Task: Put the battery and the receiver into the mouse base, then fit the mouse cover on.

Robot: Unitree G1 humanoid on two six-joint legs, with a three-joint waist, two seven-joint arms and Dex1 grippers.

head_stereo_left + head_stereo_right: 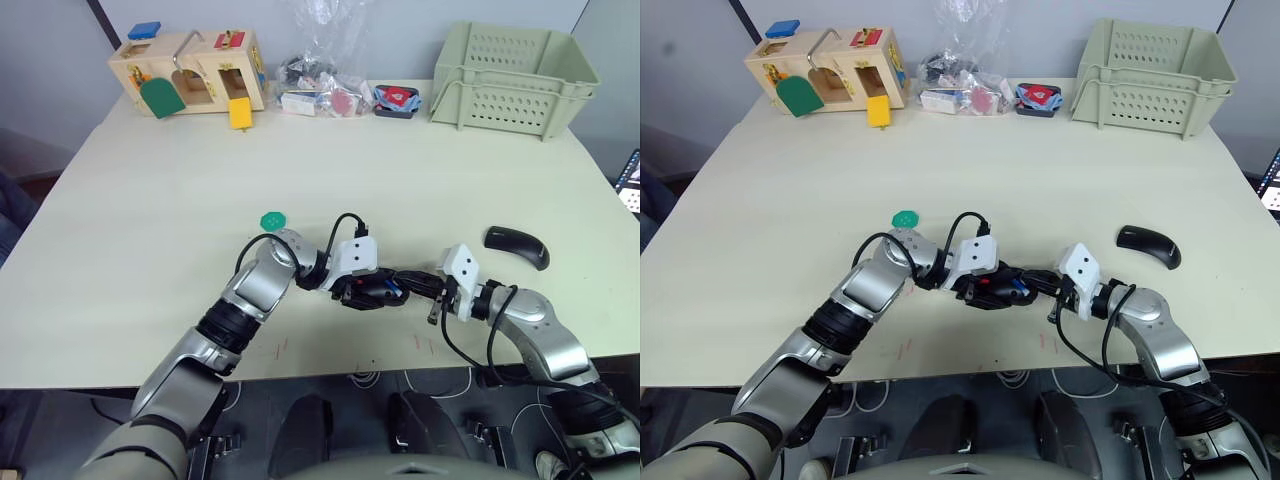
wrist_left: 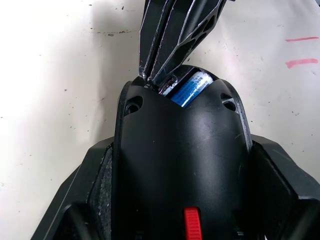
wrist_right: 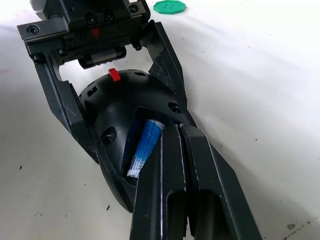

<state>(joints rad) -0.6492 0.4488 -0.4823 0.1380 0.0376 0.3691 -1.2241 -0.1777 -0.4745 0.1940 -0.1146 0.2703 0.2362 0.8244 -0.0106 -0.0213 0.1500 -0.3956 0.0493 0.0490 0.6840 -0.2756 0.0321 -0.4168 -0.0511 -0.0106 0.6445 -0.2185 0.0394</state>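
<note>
While the battery (image 3: 145,147) is lying in its slot in the mouse base (image 3: 120,120), near the front edge of the counter (image 1: 150,200), we are noting the left gripper (image 3: 107,95) clamping that base from both sides. The right gripper (image 3: 177,150), fingers pressed together and holding nothing, is poking its tips into the slot beside the battery. We are judging the battery-seating step to be in hand; the receiver is not identifiable to us. Next comes pressing the battery fully flat, then fetching the mouse cover (image 1: 517,245), lying well apart toward the right. A green disc (image 1: 273,219) is sitting just beyond.
</note>
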